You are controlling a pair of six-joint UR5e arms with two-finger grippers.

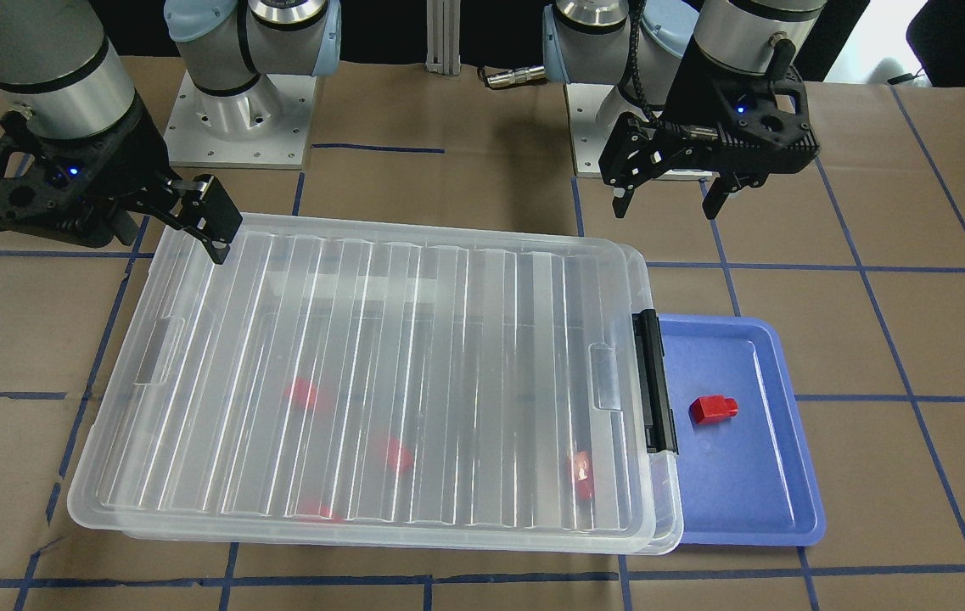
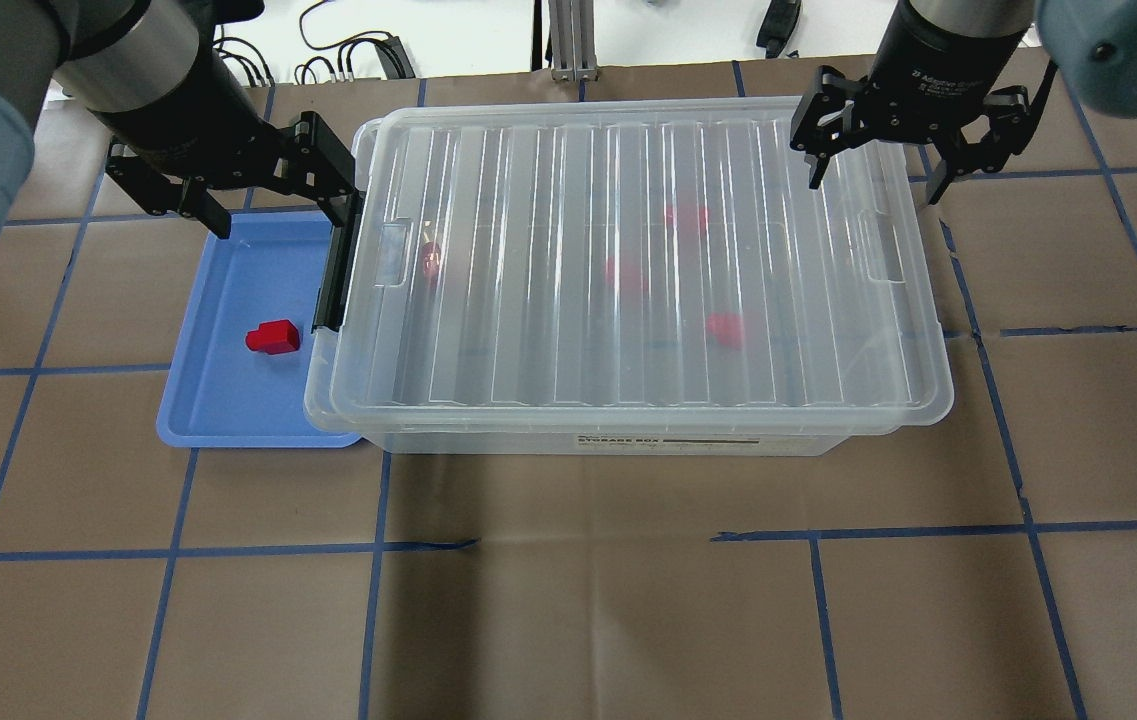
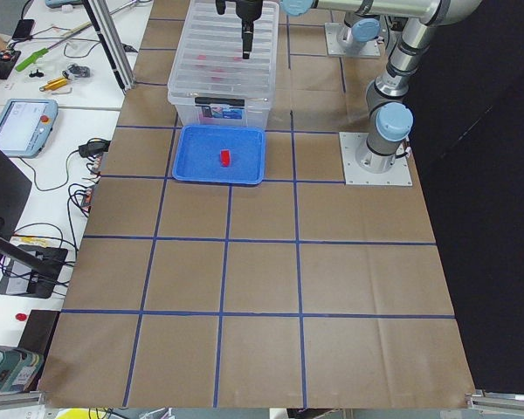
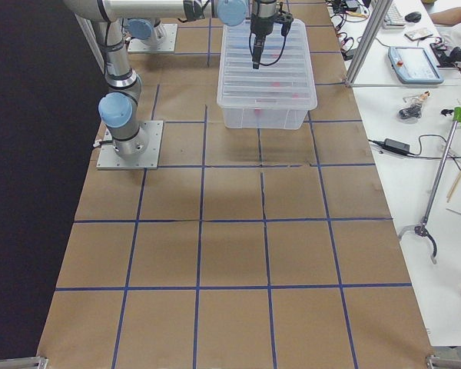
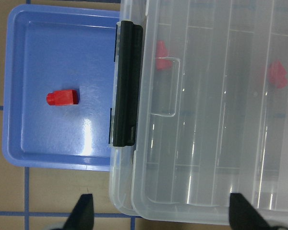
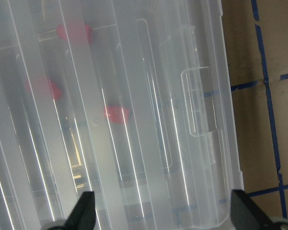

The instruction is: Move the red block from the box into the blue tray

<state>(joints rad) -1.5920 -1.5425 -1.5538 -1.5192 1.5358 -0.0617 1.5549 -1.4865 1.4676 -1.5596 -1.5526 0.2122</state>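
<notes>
Overhead exterior: one red block point(image 2: 273, 337) in one blue tray point(image 2: 218, 400), one box point(image 2: 648, 380); left tool point(image 2: 284, 220), right tool point(image 2: 873, 188) released.

The table point(image 2: 568, 620) is covered in brown paper. Blue tape lines point(image 2: 168, 550) make big squares on it. A white desk point(image 3: 74, 118) beside it holds cables point(image 2: 373, 55) and a small screen point(image 3: 22, 124).

We see a worktop point(image 2: 568, 620) covered in brown paper, marked into squares by blue tape lines point(image 2: 168, 550). A grey touchscreen pendant point(image 3: 22, 125) lies on a white side bench point(image 3: 57, 218) at one end, a black power brick point(image 4: 397, 144) at the other.
</notes>
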